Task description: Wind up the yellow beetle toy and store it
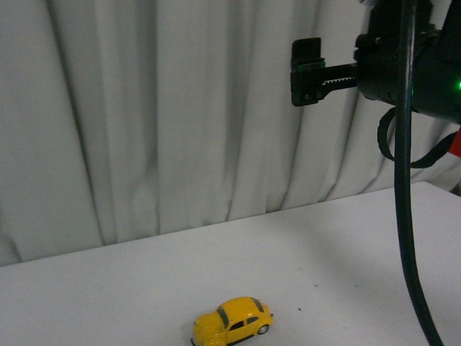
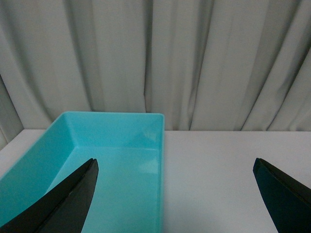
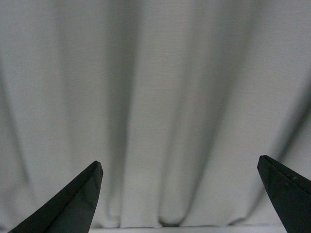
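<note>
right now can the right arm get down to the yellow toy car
Probably yes. The right arm hangs high with its fingers open, and the toy car sits alone on the table, nothing blocking the way down.

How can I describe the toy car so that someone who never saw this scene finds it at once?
Start from the white table before the pale curtain. On its near side, low in the front view, stands the yellow beetle toy. It is small, rounded and glossy yellow, unlike the turquoise tray.
</note>
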Motion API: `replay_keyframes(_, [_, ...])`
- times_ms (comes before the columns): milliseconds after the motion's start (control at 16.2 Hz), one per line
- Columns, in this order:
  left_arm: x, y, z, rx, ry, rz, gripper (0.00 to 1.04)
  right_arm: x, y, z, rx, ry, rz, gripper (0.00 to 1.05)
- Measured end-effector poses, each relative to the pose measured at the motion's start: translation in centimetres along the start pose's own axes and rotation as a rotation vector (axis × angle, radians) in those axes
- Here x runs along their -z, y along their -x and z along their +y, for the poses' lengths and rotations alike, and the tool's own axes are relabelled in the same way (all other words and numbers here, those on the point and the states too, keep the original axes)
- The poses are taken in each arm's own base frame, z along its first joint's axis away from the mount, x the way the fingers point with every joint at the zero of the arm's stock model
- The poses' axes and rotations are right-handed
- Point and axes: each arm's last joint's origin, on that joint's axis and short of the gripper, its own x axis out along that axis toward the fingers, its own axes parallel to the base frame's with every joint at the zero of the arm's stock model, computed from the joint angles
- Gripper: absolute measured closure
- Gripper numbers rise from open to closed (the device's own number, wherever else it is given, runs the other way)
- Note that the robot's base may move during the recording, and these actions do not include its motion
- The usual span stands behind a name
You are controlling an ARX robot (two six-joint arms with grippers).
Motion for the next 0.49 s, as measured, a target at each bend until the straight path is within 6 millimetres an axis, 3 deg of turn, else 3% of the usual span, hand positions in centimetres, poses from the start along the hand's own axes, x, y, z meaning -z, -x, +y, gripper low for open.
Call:
replay_keyframes(123, [0.0,0.0,0.0,0.000,0.000,0.000,0.07,-0.2,-2.1,2.0,-0.223,0.125,0.045,0.07])
replay_keyframes(246, [0.0,0.0,0.0,0.000,0.000,0.000,0.07,1.1,-3.1,4.2,-0.528,0.288,0.124,0.07])
replay_keyframes(370, [0.0,0.0,0.0,0.000,0.000,0.000,0.07,2.7,-3.3,5.0,-0.792,0.419,0.204,0.07])
replay_keyframes(493, [0.0,0.0,0.0,0.000,0.000,0.000,0.07,3.7,-3.7,5.1,-0.941,0.535,0.281,0.07])
